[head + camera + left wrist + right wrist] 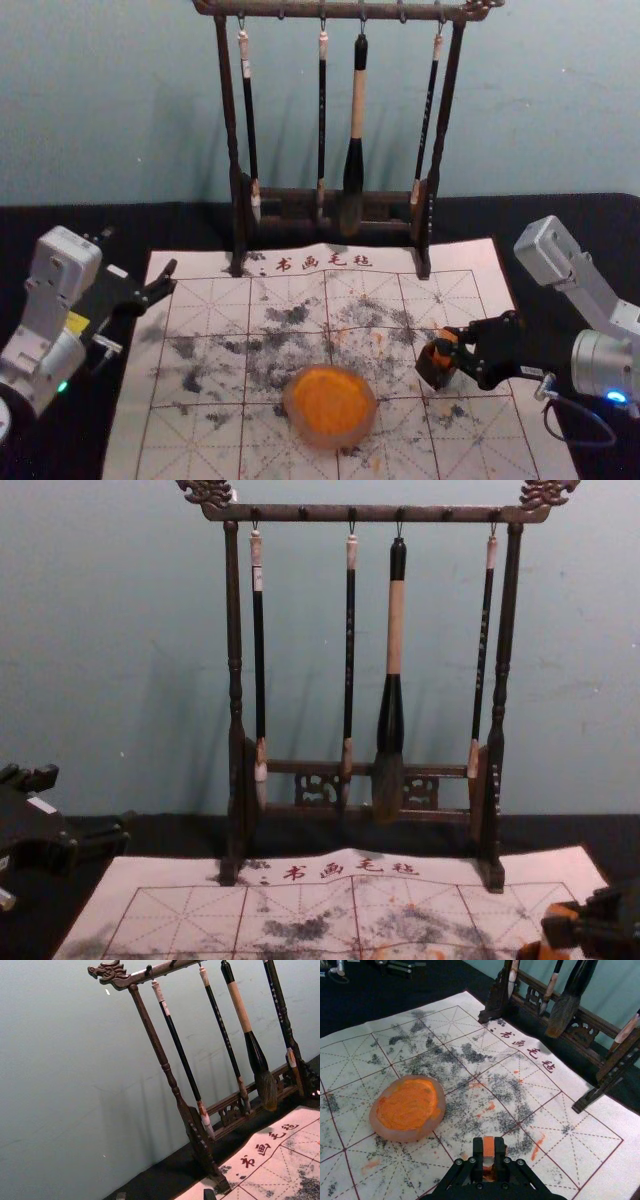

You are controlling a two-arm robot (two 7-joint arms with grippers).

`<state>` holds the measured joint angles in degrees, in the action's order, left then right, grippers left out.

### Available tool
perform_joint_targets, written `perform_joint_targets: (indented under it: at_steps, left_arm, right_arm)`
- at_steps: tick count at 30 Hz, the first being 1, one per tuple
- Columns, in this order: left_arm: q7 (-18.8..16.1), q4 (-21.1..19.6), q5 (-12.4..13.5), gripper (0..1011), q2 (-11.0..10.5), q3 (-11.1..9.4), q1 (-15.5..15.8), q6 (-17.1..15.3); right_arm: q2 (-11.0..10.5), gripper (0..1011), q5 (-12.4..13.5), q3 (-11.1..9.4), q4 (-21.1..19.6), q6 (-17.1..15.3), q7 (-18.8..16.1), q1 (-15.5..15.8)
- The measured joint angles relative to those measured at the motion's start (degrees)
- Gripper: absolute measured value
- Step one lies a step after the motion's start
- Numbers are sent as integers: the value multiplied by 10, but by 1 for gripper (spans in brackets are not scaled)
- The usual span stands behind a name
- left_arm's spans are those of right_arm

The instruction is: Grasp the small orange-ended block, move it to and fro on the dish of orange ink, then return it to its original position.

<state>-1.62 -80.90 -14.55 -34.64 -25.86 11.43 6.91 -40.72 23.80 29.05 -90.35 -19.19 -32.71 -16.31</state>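
And the grasp is made: the right gripper [489, 1152], over the right part of the mat, has its fingers closed on the small block [503, 1151]. It's well apart from the dish [400, 1135], so no rubbing right now; whether that stage is done or ahead, I can't tell. The return isn't finished either way, with the block in the grip. Over at the far left, the left gripper [92, 795] is parked, fingers spread, nothing between them.

Now the surfaces! The big mat [130, 440] is pale and clothlike, ruled in red squares, blotched black and flecked orange. Behind it stands the rack [235, 630], dark carved wood with turned posts, slim brushes [349, 660] hanging beside one fat, bristly brush [390, 700]. The dish is a rounded, milky disc, its orange ink [410, 1105] thick and uneven. The right gripper's fingers are dark and boxy, and partly hide the block. And the block itself: squared-off, a flat orange end, paler below.
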Motion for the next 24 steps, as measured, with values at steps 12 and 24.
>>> perform_joint_targets:
  at_steps: [12,24]
  left_arm:
    - [0,0,0,1001,0,0,0,0]
    - [0,0,0,1001,0,0,0,0]
  right_arm:
    - [9,92,-8,11,17,-1,-8,-10]
    - [10,92,-10,12,18,-2,-9,-11]
